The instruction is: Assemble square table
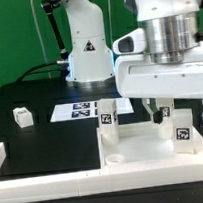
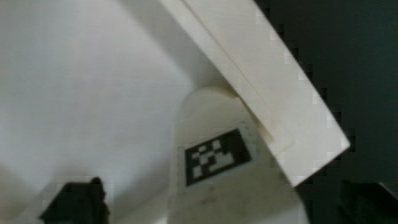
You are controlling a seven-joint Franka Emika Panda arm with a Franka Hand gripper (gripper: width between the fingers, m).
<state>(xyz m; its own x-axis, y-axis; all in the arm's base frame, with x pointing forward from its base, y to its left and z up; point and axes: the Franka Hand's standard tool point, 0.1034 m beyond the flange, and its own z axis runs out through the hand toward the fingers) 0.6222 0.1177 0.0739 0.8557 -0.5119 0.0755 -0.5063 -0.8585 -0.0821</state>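
Note:
The square tabletop [image 1: 144,144] is a white slab with a raised rim, lying at the front of the black table. Three white tagged legs stand on it: one [image 1: 106,117] at its far corner on the exterior view's left, and two [image 1: 180,124] on the exterior view's right. My gripper [image 1: 180,115] straddles the farther right-hand leg with its dark fingers [image 1: 157,112] apart on either side. In the wrist view that leg [image 2: 222,160] stands between the fingers [image 2: 75,203] with a gap beside it, against the slab's rim [image 2: 267,70]. A loose leg [image 1: 23,116] lies far off on the exterior view's left.
The marker board [image 1: 78,111] lies behind the slab near the robot base [image 1: 88,51]. White L-shaped border rails [image 1: 37,178] run along the front and at the exterior view's left edge.

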